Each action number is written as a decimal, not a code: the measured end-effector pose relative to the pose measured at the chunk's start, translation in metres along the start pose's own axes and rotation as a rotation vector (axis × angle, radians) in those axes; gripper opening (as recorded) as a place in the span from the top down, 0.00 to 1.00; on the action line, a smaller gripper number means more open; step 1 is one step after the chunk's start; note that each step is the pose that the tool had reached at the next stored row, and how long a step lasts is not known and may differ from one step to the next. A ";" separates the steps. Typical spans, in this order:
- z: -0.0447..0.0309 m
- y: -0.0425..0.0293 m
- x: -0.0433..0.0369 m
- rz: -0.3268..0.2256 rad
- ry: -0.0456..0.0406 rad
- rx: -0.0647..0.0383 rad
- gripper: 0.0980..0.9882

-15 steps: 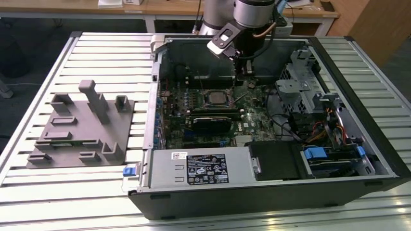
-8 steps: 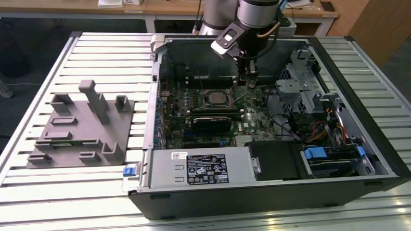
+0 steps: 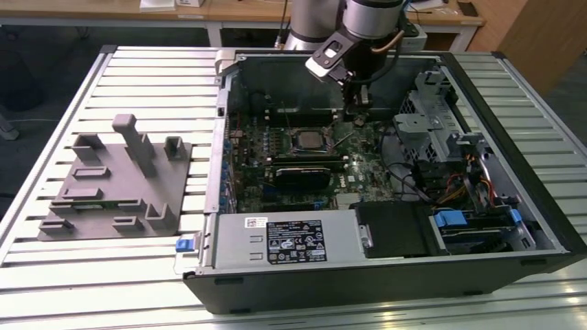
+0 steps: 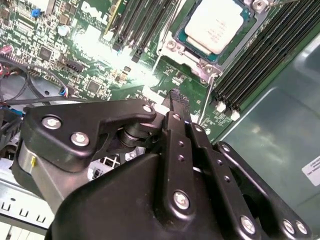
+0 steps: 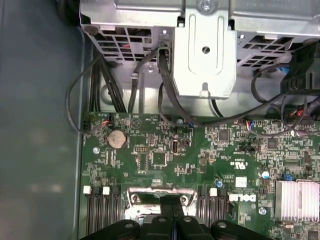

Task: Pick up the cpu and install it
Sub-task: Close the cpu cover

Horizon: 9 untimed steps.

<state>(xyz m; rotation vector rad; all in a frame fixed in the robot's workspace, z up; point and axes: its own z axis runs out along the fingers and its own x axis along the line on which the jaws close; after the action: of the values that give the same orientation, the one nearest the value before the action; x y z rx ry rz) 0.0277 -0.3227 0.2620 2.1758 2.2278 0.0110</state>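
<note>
We see the tray [image 3: 115, 182] well off to the exterior view's left of the socket [image 4: 202, 67]. The cpu [image 4: 217, 25] lies flat inside the socket, pale top up. Just to the socket's right in the exterior view, the gripper [image 3: 357, 115] hangs above the board [image 5: 165, 150], jaws pressed together and empty.

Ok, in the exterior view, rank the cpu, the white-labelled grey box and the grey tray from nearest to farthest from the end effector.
1. cpu, close by the end effector, toward the exterior view's left.
2. white-labelled grey box, along the computer case's near edge.
3. grey tray, outside the case, farthest toward the exterior view's left.
</note>
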 end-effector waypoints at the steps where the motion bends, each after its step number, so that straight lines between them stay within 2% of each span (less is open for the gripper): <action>1: 0.0000 0.0013 0.0004 0.000 0.0000 0.000 0.99; 9: 0.0008 0.0135 0.0025 0.000 0.0002 0.000 0.99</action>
<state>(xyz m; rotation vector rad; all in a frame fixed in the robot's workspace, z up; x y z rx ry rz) 0.0412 -0.3199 0.2615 2.1759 2.2279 0.0112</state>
